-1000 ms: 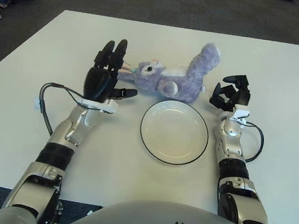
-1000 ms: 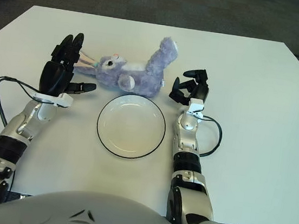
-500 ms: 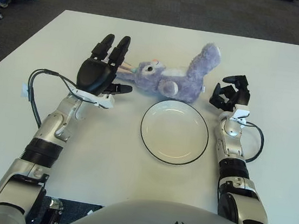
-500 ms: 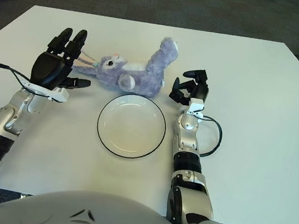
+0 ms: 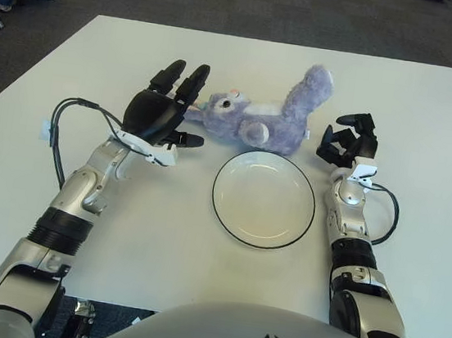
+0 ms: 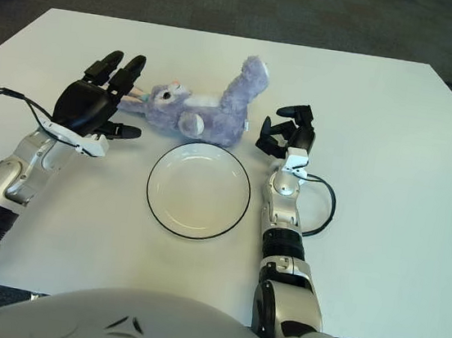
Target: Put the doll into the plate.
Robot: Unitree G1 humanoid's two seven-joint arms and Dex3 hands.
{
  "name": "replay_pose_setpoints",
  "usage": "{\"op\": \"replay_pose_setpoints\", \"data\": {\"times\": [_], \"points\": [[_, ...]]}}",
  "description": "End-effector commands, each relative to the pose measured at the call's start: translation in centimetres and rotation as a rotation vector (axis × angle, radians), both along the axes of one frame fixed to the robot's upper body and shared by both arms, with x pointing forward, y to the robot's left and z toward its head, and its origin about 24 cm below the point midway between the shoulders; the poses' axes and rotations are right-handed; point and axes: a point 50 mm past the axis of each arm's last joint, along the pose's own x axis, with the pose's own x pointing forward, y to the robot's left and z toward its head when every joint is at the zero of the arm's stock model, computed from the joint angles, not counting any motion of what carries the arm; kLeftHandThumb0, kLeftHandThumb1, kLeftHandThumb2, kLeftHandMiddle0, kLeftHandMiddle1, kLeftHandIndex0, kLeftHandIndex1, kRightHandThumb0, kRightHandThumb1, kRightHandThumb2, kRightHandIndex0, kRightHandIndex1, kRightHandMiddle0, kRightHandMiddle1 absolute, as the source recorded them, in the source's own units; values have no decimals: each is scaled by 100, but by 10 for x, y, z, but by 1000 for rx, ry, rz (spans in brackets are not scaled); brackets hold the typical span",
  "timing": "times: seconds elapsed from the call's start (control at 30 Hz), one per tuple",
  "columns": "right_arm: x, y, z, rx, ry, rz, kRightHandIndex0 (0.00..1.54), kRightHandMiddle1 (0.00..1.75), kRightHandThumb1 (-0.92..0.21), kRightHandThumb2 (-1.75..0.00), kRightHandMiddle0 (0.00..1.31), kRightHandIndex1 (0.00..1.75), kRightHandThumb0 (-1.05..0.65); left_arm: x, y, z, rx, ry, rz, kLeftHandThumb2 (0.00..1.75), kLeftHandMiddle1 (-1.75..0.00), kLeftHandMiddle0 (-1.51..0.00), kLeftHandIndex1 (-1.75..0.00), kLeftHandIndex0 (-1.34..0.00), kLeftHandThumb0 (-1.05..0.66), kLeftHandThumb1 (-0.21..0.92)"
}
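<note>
In the left eye view a purple plush doll (image 5: 257,119) lies on its side on the white table (image 5: 74,60), head toward the robot's left and one long limb raised toward the far right; it sits just beyond the far rim of a white plate (image 5: 263,198) with a dark edge, near it but not inside (whether its underside touches the rim cannot be told). The left hand (image 5: 160,111) is just beside the doll's head, palm down, fingers (image 5: 194,83) spread and extended over the doll's ears, holding nothing; a black cable (image 5: 61,132) loops off its wrist. The right hand (image 5: 346,143) shows right of the doll and beyond the plate's right edge, fingers curled loosely inward around nothing, apart from the doll.

In the right eye view the same layout holds; the doll (image 6: 204,113) lies past the plate (image 6: 199,189), the left hand (image 6: 94,103) at its head with two fingertips reaching along the ears, the thumb pointing toward the doll's face; the right hand (image 6: 286,133) stands near the doll's lower body, not touching it, its own cable (image 6: 325,202) curling on the table (image 6: 381,114) beside the forearm.
</note>
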Motion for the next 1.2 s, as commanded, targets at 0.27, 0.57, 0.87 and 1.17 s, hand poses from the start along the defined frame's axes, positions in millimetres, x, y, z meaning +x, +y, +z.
{"op": "replay_pose_setpoints", "data": {"times": [0.27,0.57,0.87,1.17], "points": [[2,1,-3,-18,36,1,72,166,-34,-122,39,157,-1,11,-14,17,34,13,-47,25,-2,-16,0,0,-99,92],[3,3,-4,-13,44,2,72,166,-34,-123,39,159,-1,18,-23,14,-7,63,-99,20,-4,-19,0,0,-98,91],[3,4,-5,-22,48,5,71,166,-34,-123,39,159,-1,24,-30,13,6,94,-122,17,-4,-20,0,0,-96,89],[4,5,-5,-35,54,7,71,166,-34,-123,39,159,-1,30,-42,8,3,86,-123,15,-6,-25,0,0,-91,86]]}}
